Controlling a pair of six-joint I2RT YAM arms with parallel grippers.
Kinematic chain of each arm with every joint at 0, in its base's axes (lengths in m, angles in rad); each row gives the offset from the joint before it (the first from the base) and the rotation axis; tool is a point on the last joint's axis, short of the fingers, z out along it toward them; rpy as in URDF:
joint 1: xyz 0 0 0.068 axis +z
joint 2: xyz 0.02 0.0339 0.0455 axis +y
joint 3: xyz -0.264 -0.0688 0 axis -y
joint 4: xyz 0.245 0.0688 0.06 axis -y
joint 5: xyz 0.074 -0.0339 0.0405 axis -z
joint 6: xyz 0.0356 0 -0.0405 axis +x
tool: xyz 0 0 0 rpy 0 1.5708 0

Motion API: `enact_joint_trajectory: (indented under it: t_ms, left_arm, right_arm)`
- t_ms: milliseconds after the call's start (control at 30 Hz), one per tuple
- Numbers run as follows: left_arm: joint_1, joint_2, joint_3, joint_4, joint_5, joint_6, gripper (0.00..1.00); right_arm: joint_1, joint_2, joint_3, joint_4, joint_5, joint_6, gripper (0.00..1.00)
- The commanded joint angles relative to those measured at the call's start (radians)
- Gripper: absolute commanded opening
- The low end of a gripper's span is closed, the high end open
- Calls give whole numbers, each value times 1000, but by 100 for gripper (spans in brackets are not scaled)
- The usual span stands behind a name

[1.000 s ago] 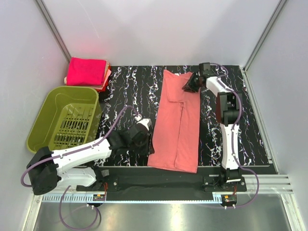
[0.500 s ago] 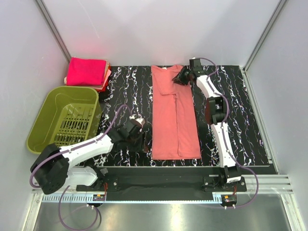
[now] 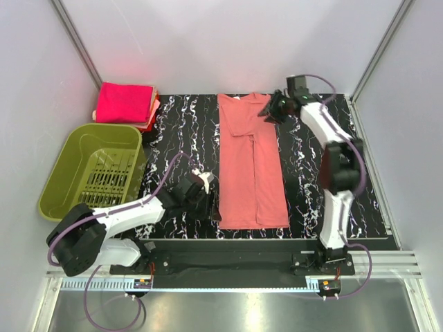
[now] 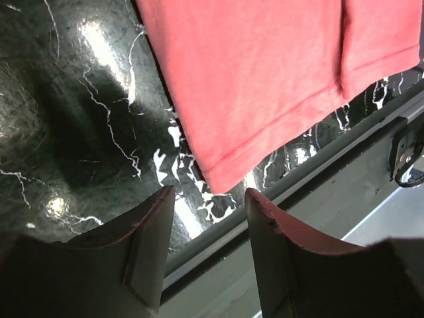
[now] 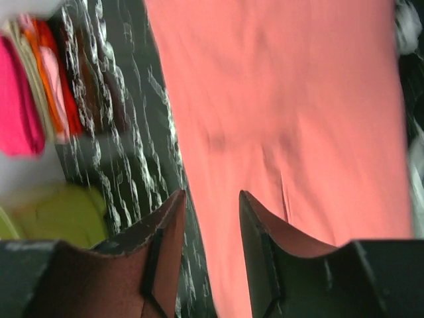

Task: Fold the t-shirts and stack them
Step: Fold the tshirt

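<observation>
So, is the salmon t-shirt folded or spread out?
Partly folded: salmon t-shirt lies as a long narrow strip, sides turned in along a centre line; no crosswise fold.

Bright even light, glare on the black mat (image 4: 93, 40), right wrist view blurred.

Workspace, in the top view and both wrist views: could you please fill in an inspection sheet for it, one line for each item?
Surface: black marbled mat, no spill seen.
Job's things: salmon t-shirt lying flat on the mat, folded into a long strip; folded stack at the far left, magenta on top.
Clutter: olive basket left of the mat, nothing seen inside.
Grippers: left gripper open, at the strip's near left corner, holding nothing; right gripper open, by the strip's far right edge, holding nothing.
Cables: purple cables looping along both arms, none seen on the cloth.
Surroundings: white walls and metal frame posts; nothing else seen.
</observation>
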Motion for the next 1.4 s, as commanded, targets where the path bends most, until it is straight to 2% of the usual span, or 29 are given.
enact_joint_trajectory:
  t_ms: [0, 33, 67, 167, 267, 333, 433, 467, 500, 633, 800, 933, 1100, 1267, 1300, 1367]
  left_arm:
    - [1, -3, -54, 96, 22, -21, 52]
    - [1, -8, -58, 90, 4, -18, 52]
    - [1, -7, -66, 87, -4, -9, 54]
    - [0, 32, -63, 90, 8, 3, 54]
    - [0, 69, -66, 141, 39, -9, 54]
    - [-2, 92, -75, 181, 48, -32, 53]
    - [-3, 127, -74, 192, 48, -44, 50]
    - [-2, 136, -72, 190, 47, -49, 45]
    - [-3, 148, -69, 176, 42, -53, 27]
    - [-3, 141, -68, 147, 30, -69, 0]
    - [-3, 78, -81, 51, -13, -59, 0]
    - [0, -11, -115, -11, -64, -70, 0]
    - [0, -50, -118, -66, -81, -61, 0]
    - [0, -65, -105, -89, -82, -64, 0]
    - [0, -69, -101, -95, -88, -63, 11]
    - [0, -76, -82, -127, -93, -55, 23]
  right_arm:
    - [-2, -339, -382, -104, 107, 1, 44]
    - [-2, -458, -468, -142, 132, 10, 43]
    - [-2, -520, -645, -143, 154, 33, 42]
    - [0, -750, -932, -143, 160, 67, 38]
    - [5, -936, -1133, -166, 143, 84, 37]
    - [5, -1037, -1212, -176, 151, 96, 38]
    - [9, -1106, -1335, -176, 123, 145, 41]
    - [12, -1119, -1349, -176, 123, 157, 41]
    - [12, -1142, -1360, -178, 122, 165, 41]
    - [12, -1196, -1390, -166, 143, 199, 41]
    - [35, -1182, -1439, -149, 120, 226, 40]
    - [84, -1237, -1519, -107, 121, 286, 39]
    - [113, -1230, -1512, -114, 134, 289, 39]
    - [182, -1194, -1496, -104, 132, 311, 30]
    - [196, -1188, -1496, -107, 134, 314, 29]
    - [225, -1189, -1495, -111, 140, 331, 26]
